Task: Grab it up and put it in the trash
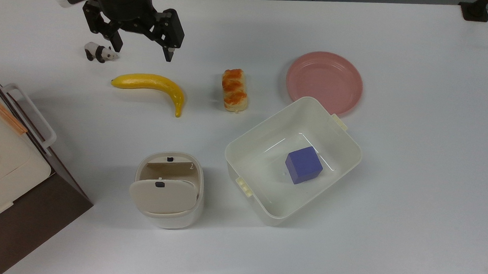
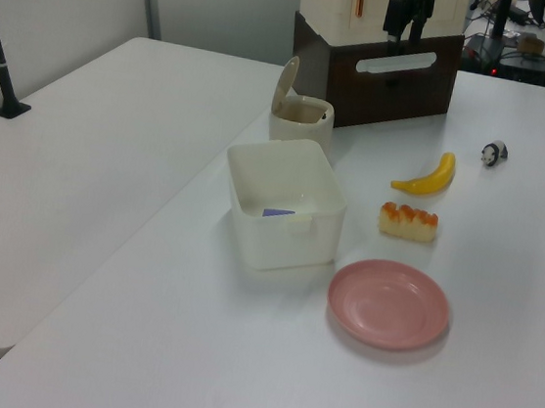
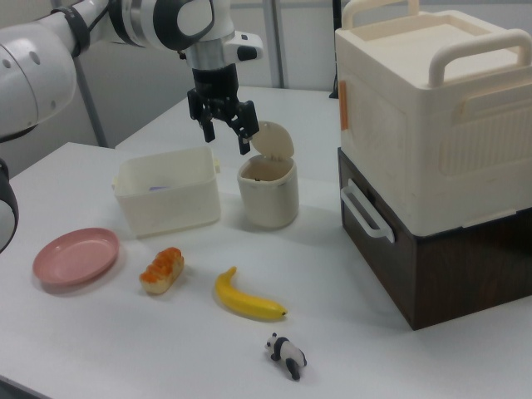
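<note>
A yellow banana point(image 1: 152, 86) is lying beside a black-and-white panda figurine point(image 1: 99, 53) and a bread roll.

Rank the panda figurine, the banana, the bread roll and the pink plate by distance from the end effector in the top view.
From the end effector:
1. Panda figurine, at the top view's left.
2. Banana, just below.
3. Bread roll, toward the right.
4. Pink plate, far right.

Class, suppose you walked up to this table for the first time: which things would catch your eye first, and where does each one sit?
The yellow banana lies near the top view's upper left, with the open black gripper hanging above the table just beyond it, beside a tiny panda figurine. Right of centre, a purple cube sits inside the white tub, with a pink plate behind it. The small bin stands lid-open at lower left.
</note>
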{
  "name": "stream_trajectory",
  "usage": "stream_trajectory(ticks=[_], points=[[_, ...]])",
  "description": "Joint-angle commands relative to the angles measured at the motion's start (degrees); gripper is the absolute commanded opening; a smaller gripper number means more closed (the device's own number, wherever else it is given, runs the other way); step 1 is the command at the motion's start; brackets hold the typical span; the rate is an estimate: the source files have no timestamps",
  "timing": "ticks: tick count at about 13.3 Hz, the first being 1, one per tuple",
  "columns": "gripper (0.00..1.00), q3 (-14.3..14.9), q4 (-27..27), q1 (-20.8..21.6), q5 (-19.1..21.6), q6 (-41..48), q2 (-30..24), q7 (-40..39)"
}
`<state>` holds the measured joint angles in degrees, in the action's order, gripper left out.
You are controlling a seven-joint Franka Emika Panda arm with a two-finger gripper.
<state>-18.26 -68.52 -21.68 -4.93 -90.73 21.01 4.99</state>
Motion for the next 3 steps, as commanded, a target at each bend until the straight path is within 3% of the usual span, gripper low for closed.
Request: stream_trajectory(ticks=[1, 3], points=[[1.00, 0.2, -0.3, 0.1, 1.1, 1.5, -1.1, 0.7], [1.00, 0.2, -0.3, 0.1, 1.1, 1.5, -1.1, 0.6]])
